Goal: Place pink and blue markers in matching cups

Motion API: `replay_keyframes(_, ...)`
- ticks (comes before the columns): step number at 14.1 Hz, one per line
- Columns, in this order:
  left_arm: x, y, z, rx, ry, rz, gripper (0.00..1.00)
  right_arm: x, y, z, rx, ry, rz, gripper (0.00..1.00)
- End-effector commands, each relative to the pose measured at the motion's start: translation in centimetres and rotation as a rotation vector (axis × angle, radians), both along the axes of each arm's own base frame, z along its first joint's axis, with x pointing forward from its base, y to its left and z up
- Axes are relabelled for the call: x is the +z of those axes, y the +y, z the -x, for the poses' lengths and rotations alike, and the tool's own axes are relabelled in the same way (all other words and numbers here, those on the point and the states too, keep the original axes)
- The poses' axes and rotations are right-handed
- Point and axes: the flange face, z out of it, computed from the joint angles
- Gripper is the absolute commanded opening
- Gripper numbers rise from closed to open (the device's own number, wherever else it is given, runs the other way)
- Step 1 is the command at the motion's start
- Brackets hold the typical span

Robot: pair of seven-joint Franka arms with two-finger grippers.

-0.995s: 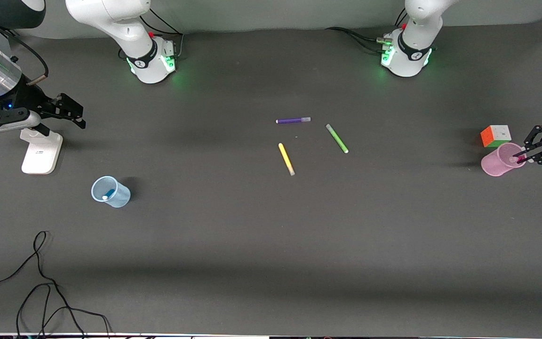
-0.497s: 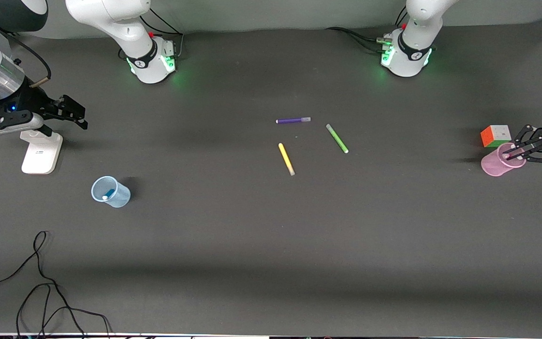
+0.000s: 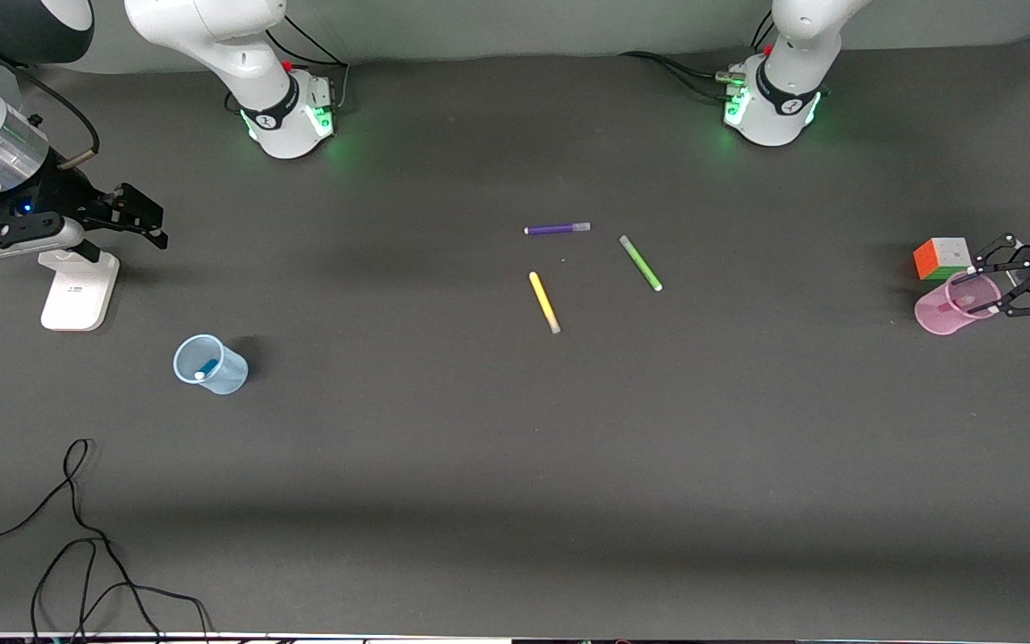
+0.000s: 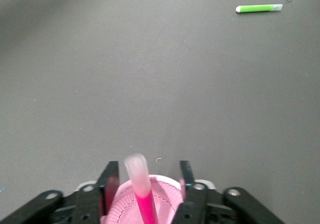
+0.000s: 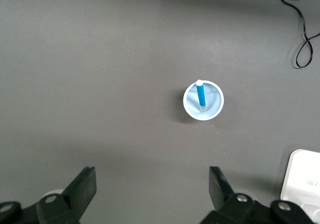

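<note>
We find no readable writing on any marker or cup; only a small dark mark shows on the white stand (image 3: 77,288) at the left edge of the front view, too small to read.

At the right edge of the front view we see the left gripper (image 3: 991,288) over the pink cup (image 3: 949,309), fingers (image 4: 111,184) apart on either side of the rim. In the left wrist view the pink marker (image 4: 141,189) stands in that cup, unclamped, long axis near upright, pale cap end up. Just beside the cup, higher in the frame, sits the puzzle cube (image 3: 941,258).

In the lower left of the front view the blue cup (image 3: 210,364) stands upright with the blue marker (image 3: 206,368) inside, leaning, pale tip on the rim. The right wrist view shows them too.

The right gripper (image 3: 147,224) waits at the upper left, over bare table, fingers wide apart, holding nothing.

Mid-frame we have the purple marker (image 3: 557,229) lying level, and the yellow marker (image 3: 544,302) and green marker (image 3: 640,263) lying slanted. A black cable (image 3: 77,528) loops at lower left.
</note>
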Motion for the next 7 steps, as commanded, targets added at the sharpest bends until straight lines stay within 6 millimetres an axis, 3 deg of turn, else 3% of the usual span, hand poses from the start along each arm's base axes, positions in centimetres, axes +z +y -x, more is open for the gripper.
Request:
replay_keyframes(1, 0.9, 0.7, -0.8, -0.006, -0.033, 0.019, 1.0, -0.1, 0.3, 0.0, -0.021, -0.007, -0.012, 1.0)
replay_keyframes(4, 5.8, 0.2, -3.5, 0.084, 0.025, 0.007, 1.0, -0.1, 0.3, 0.0, -0.022, -0.01, -0.012, 1.0)
replay_keyframes(7, 12.4, -4.1, -6.7, 0.183, 0.141, -0.088, 1.0, 0.1, 0.3, -0.3, -0.013, -0.027, -0.012, 1.0)
